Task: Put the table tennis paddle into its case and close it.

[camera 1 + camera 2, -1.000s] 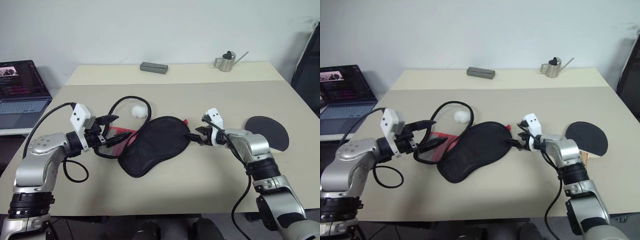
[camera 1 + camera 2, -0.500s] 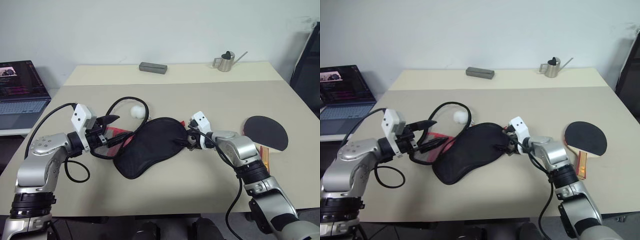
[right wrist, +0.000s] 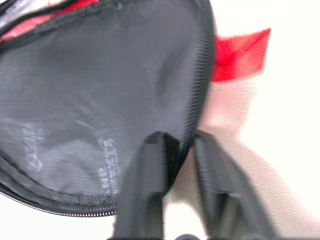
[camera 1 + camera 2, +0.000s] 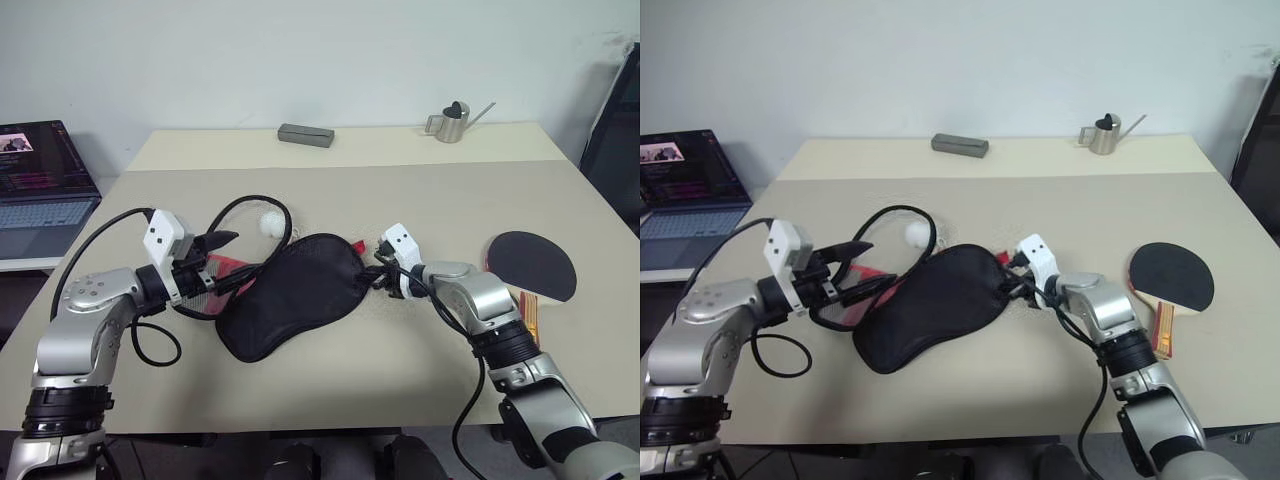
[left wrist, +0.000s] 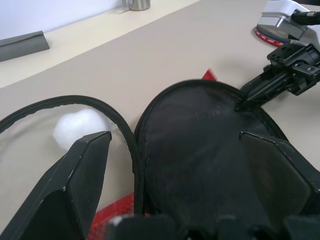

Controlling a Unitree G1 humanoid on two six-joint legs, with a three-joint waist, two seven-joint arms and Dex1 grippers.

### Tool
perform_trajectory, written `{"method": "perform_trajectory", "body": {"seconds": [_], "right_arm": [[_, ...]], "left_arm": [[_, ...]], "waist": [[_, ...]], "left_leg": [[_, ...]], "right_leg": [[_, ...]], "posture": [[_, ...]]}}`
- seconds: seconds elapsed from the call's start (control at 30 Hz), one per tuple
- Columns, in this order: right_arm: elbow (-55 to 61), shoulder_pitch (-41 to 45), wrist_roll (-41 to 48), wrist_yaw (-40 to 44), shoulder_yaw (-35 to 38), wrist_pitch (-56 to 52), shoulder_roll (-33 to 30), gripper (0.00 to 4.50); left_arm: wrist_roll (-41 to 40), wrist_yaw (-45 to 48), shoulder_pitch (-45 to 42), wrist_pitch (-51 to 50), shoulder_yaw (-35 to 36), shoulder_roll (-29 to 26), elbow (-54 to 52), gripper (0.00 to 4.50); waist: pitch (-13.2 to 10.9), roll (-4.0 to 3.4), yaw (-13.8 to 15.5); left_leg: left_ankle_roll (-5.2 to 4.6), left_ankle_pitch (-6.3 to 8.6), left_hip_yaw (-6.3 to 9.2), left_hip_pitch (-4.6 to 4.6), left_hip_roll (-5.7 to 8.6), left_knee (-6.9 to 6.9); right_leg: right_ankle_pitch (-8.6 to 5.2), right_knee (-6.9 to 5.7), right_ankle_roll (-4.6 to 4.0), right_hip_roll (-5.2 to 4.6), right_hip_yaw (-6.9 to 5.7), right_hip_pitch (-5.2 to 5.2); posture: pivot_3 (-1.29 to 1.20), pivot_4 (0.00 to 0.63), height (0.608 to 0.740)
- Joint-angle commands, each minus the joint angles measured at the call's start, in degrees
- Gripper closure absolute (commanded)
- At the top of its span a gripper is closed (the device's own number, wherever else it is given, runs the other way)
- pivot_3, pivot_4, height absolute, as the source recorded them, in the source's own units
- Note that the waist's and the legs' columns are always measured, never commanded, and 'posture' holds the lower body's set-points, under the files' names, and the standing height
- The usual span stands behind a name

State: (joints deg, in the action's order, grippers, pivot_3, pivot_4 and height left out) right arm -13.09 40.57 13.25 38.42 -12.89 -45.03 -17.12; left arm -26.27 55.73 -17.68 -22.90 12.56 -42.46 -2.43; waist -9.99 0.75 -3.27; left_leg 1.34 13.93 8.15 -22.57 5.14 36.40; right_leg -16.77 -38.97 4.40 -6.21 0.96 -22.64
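The case (image 4: pixel 285 308), a black paddle-shaped pouch with a red panel (image 4: pixel 228 265), lies at the table's middle. Its white fluffy charm (image 4: pixel 272 224) sits just behind it, with a thin black band (image 5: pixel 100 105) curving beside the charm. My right gripper (image 4: pixel 378 278) is shut on the case's zip rim (image 3: pixel 197 95) at its right end. My left gripper (image 4: pixel 226 260) stands open at the case's left end, its wide fingers (image 5: pixel 85 165) on either side of the black flap. The table tennis paddle (image 4: pixel 530 262) lies flat at the right, with its striped handle (image 4: pixel 527 312) towards me.
A grey rectangular box (image 4: pixel 307 135) and a small metal watering can (image 4: pixel 452 122) stand along the table's far edge. An open laptop (image 4: pixel 40 190) sits on a lower surface to the left. Bare table (image 4: pixel 420 200) stretches behind the case.
My right gripper moved a little left at the case's right end and shut on its rim. The case slid a little left. The left arm stayed put.
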Motion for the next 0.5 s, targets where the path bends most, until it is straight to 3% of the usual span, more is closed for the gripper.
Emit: {"method": "perform_trajectory", "body": {"seconds": [0.03,0.27,0.5], "right_arm": [[1.06,0.93,-1.87,1.59,-0.96,3.38,-1.60,4.48],[-8.40,5.59,-9.12,4.00,-3.38,16.12,-5.50,4.48],[-29.37,16.99,-21.72,1.59,-8.04,41.95,-7.66,4.48]], "left_arm": [[0.01,-0.19,0.21,1.31,0.06,-0.06,-1.91,0.00],[-0.23,-0.82,1.00,1.16,-0.15,0.07,-2.88,0.00],[-0.55,-1.37,2.17,0.75,-0.01,-0.09,-4.25,0.00]], "waist": [[0.00,0.00,0.05],[0.00,0.00,0.05],[-0.01,0.01,-0.07]], "left_leg": [[0.00,0.00,0.00,0.00,0.00,0.00],[0.01,-0.01,-0.01,-0.01,0.02,0.00],[0.17,-0.10,-0.10,-0.01,-0.01,0.00]], "right_leg": [[0.00,0.00,0.00,0.00,0.00,0.00],[0.00,0.01,0.00,-0.01,-0.01,0.00],[0.00,0.01,0.00,-0.01,0.02,-0.01]], "posture": [[0.00,0.150,0.740],[0.00,0.150,0.740],[0.00,0.150,0.740]]}}
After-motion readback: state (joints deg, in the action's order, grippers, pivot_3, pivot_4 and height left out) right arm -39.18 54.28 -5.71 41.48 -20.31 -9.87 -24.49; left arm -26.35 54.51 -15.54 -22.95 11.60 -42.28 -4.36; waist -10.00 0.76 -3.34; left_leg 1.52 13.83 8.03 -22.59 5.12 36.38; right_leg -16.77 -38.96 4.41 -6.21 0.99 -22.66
